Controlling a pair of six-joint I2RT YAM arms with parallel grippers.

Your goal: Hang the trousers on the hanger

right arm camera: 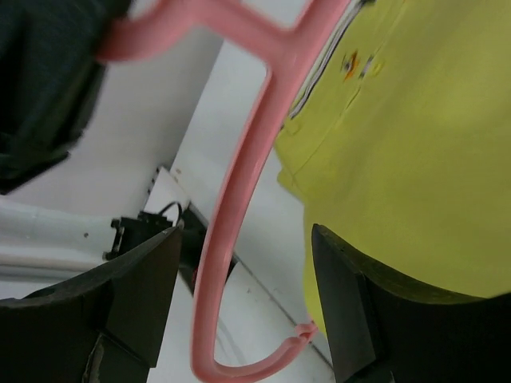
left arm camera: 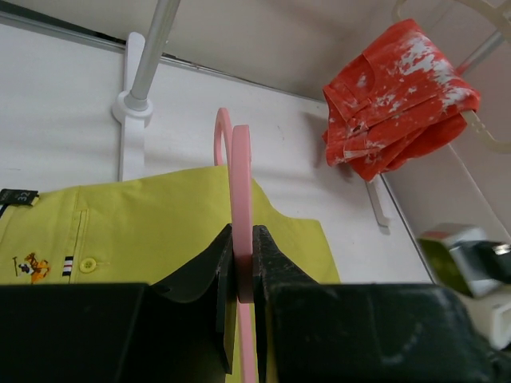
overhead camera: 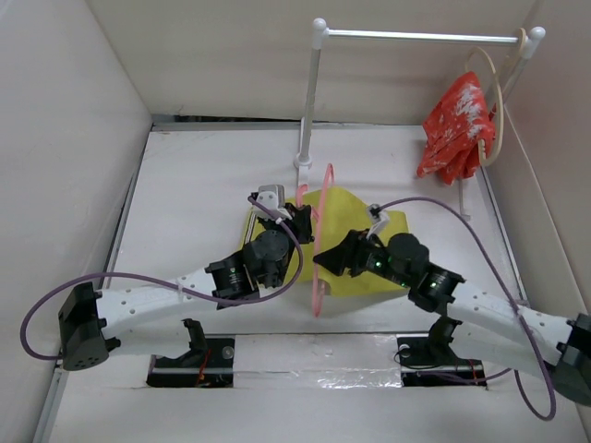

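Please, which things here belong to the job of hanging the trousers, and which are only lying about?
Belong to the job:
yellow trousers
pink hanger
left gripper, shut on the hanger
right gripper, open, near the hanger

Only lying about:
red garment
beige hanger that bears it
white rack

smooth plastic hanger (left arm camera: 242,183), matt cloth trousers (left arm camera: 160,223)

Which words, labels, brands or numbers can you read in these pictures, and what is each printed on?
None can be read.
The dark tag on the trousers is too blurred to read.
The small embroidered mark near it is a picture, not letters.
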